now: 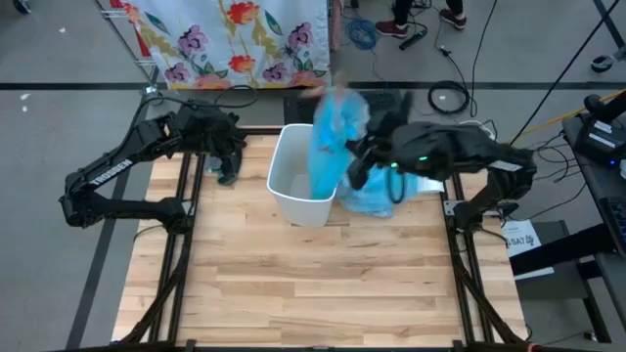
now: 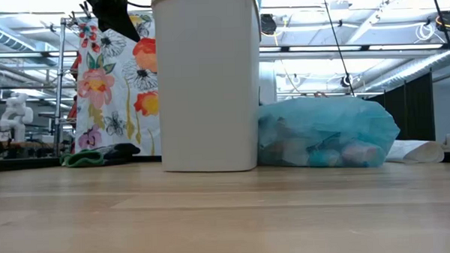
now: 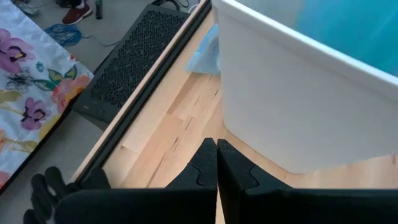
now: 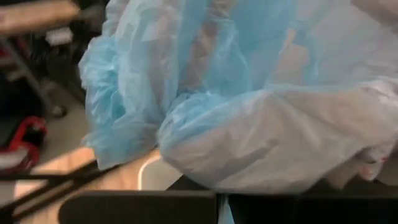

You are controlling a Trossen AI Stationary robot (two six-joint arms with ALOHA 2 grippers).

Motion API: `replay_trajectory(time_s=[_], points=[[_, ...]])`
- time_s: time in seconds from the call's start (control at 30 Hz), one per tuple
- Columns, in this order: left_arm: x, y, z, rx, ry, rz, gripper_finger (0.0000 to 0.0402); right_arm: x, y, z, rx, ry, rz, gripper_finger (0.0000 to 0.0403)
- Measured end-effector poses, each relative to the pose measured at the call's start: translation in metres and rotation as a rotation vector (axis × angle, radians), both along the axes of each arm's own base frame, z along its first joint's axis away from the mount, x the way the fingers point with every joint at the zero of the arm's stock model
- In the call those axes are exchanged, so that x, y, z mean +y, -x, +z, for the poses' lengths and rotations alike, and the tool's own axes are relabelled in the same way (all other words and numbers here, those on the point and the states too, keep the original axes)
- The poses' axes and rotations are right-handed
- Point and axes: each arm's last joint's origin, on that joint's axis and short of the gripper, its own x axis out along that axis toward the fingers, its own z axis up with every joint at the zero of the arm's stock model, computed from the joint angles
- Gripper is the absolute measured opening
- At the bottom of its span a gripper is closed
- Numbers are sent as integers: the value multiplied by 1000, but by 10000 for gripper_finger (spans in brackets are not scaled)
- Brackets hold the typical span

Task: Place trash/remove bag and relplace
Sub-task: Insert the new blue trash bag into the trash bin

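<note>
Two grippers are at work near the back edge of the table. The left gripper (image 3: 216, 163) hangs beside the left wall of the white bin (image 1: 300, 182), its fingers pressed together and holding nothing. The right gripper (image 1: 359, 164) is closed on a fresh blue bag (image 1: 333, 137), which hangs over the right part of the bin's rim.

To do this step well, the right arm should lower the bag deep into the bin, and the left gripper should open and catch the free edge to stretch it over the rim.

The trash is, I judge, in the full blue bag (image 2: 326, 134) that lies on the table touching the right side of the bin; only pale lumps show through it. Inside of the bin is partly visible, and the right fingertips are covered by plastic.
</note>
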Motion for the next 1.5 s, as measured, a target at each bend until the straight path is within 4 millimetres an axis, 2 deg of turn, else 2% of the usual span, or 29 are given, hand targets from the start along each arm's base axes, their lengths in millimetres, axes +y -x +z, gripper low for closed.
replay_trajectory(time_s=[0.17, 0.37, 0.53, 0.67, 0.9, 1.07, 1.2, 1.3, 1.4, 1.5], points=[[-1, -3, 3, -58, 31, -67, 0, -8, -35, -30, 87, 5, 72, 0], [-1, -6, 6, -111, 36, -103, 0, -33, -68, -59, 51, -15, 236, 0], [-2, -5, 8, -135, 41, -92, 0, -55, -70, -91, 74, -34, 227, 0], [-5, 0, 11, -157, 34, -102, 0, -63, -67, -107, -37, -45, 311, 0], [-11, 0, 19, -268, 89, -255, 0, -82, -63, -149, -79, -156, 331, 0], [-8, -10, 24, -354, 106, -282, 0, -83, -63, -151, -86, -154, 344, 0], [-6, -19, 32, -449, 89, -286, 0, -85, -61, -152, -37, -84, 383, 0], [-5, -20, 39, -512, 63, -282, 0, -95, -58, -153, -29, -119, 435, 0], [-5, -21, 39, -511, 64, -282, 0, -106, -55, -152, -50, -162, 495, 0], [-2, -26, 35, -509, 125, -256, 0, -112, -54, -152, -56, -162, 483, 0]])
